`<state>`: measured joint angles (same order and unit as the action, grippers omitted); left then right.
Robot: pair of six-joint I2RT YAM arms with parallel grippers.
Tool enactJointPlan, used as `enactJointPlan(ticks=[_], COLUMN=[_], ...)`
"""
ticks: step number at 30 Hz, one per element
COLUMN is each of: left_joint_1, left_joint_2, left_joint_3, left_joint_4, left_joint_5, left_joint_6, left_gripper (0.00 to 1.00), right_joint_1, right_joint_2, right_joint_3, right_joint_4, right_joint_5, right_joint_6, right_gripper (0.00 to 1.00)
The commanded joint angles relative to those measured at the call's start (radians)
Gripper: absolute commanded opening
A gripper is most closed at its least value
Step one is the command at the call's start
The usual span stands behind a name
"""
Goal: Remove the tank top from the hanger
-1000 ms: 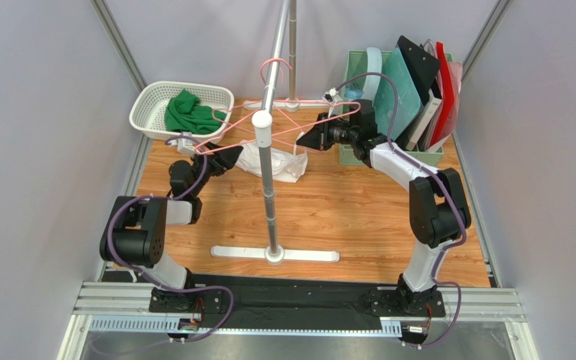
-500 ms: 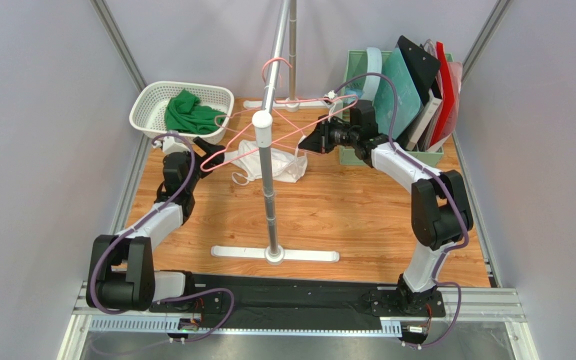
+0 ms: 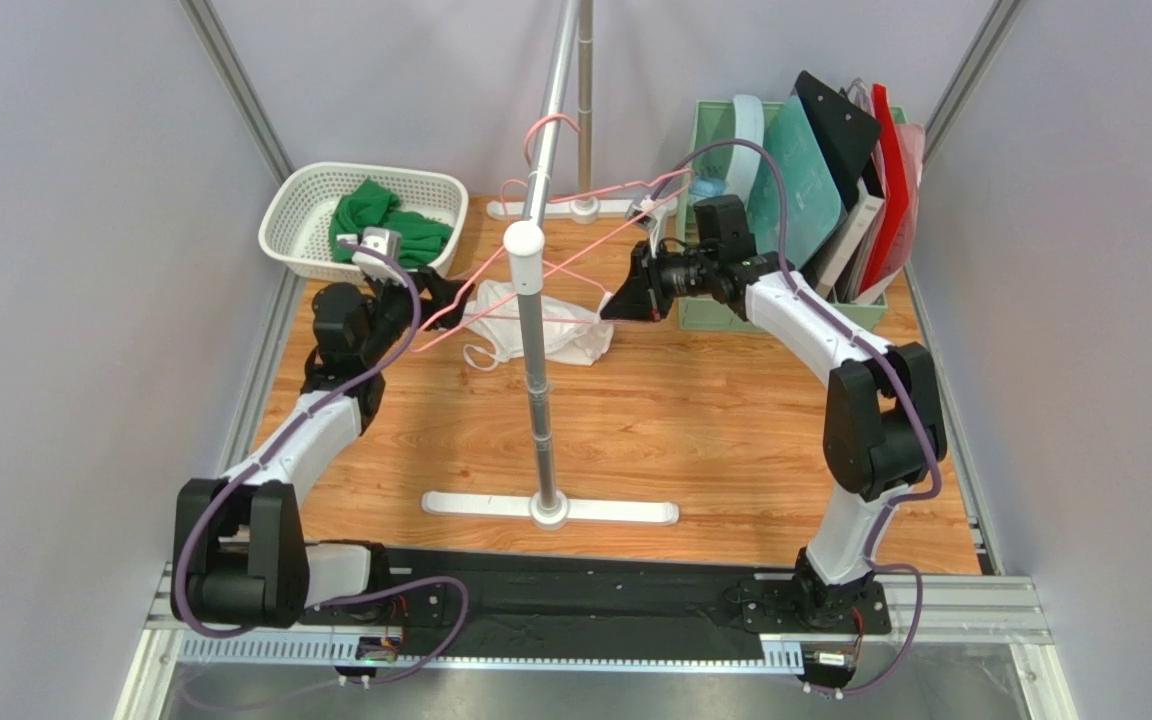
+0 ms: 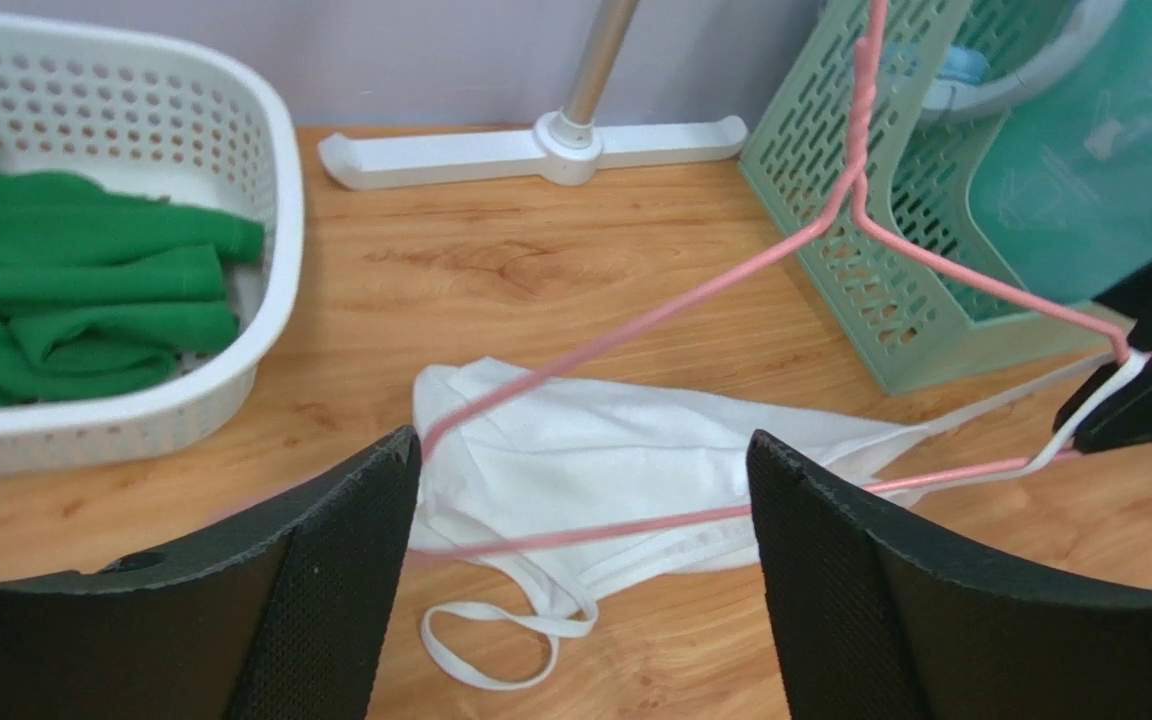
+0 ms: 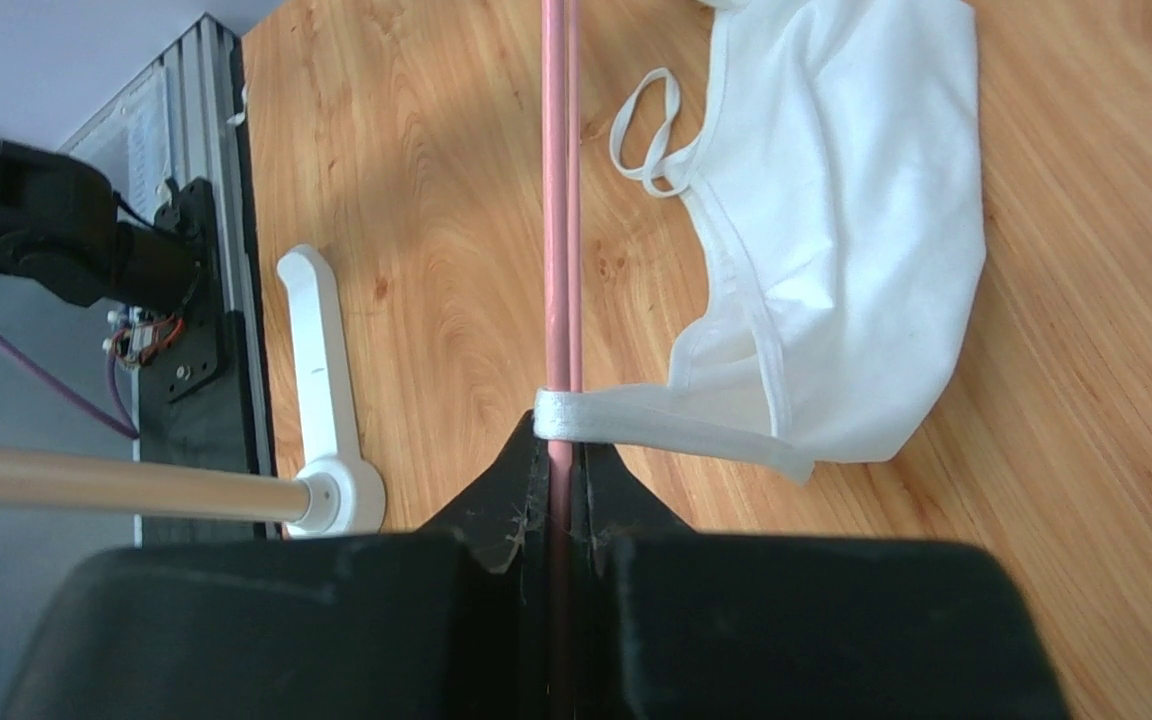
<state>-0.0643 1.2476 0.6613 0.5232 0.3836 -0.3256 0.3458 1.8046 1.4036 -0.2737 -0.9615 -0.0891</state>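
our left gripper (image 4: 582, 465) has its jaws wide with nothing between them, facing the white tank top (image 4: 612, 450). our right gripper (image 5: 560, 450) is clamped on the pink hanger (image 5: 554, 225), one strap looped over the wire at its tips. the tank top lies mostly crumpled on the wooden table (image 3: 717, 420) beside the pole (image 3: 537, 375).

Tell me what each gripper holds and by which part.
The right gripper pinches the thin pink wire hanger on its bar near one corner, beside the white tank top's strap. The left gripper is open, holding nothing.
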Motion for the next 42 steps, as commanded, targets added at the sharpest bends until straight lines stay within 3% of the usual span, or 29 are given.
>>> enactJointPlan(ticks=[1,7,14,19,22,23,25,26,29,31,32,33,35,37,39,42], left_joint_1=[0.0,-0.005,-0.035,-0.046,-0.045,-0.045,-0.046,-0.046,-0.046,-0.046,-0.048,-0.048,-0.046,-0.046,-0.046,-0.046], left_joint_2=[0.091,0.121,0.133,0.145,0.141,0.141,0.144,0.144,0.136,0.131,0.128,0.125,0.125,0.125,0.124,0.121], left_joint_3=[0.049,0.077,0.077,0.083,0.081,0.083,0.084,0.083,0.08,0.074,0.07,0.064,0.061,0.061,0.058,0.054], left_joint_4=[0.103,0.112,0.124,0.097,0.083,0.083,0.077,0.072,0.069,0.072,0.075,0.08,0.09,0.095,0.098,0.098], left_joint_5=[0.231,0.489,0.564,0.564,0.569,0.574,0.569,0.568,0.569,0.566,0.561,0.546,0.535,0.52,0.496,0.454], left_joint_6=[0.154,0.184,0.197,0.207,0.214,0.212,0.211,0.214,0.208,0.207,0.203,0.204,0.197,0.192,0.189,0.188], left_gripper=[0.82,0.76,0.72,0.75,0.67,0.54,0.51,0.42,0.37,0.22,0.04,0.0,0.0,0.0,0.0,0.0], right_joint_1=[-0.011,-0.062,-0.079,-0.08,-0.079,-0.079,-0.08,-0.079,-0.08,-0.079,-0.08,-0.08,-0.077,-0.077,-0.082,-0.083], right_joint_2=[-0.033,-0.024,0.012,0.05,0.11,0.125,0.162,0.167,0.165,0.16,0.147,0.135,0.095,0.035,0.019,0.03], right_joint_3=[0.098,0.138,0.164,0.218,0.317,0.339,0.377,0.397,0.399,0.396,0.388,0.353,0.278,0.177,0.152,0.159], right_joint_4=[-0.27,-0.472,-0.578,-0.684,-0.879,-0.919,-1.019,-1.035,-1.03,-0.995,-0.961,-0.906,-0.657,-0.458,-0.406,-0.383], right_joint_5=[-0.085,-0.171,-0.253,-0.31,-0.332,-0.341,-0.347,-0.347,-0.336,-0.324,-0.297,-0.275,-0.177,-0.108,-0.06,-0.034], right_joint_6=[-0.317,-0.463,-0.566,-0.635,-0.776,-0.805,-0.876,-0.893,-0.885,-0.835,-0.796,-0.726,-0.49,-0.387,-0.319,-0.272], right_gripper=[0.0,0.0,0.0,0.0,0.0,0.0,0.0,0.0,0.01,0.05,0.06,0.06,0.17,0.26,0.35,0.4])
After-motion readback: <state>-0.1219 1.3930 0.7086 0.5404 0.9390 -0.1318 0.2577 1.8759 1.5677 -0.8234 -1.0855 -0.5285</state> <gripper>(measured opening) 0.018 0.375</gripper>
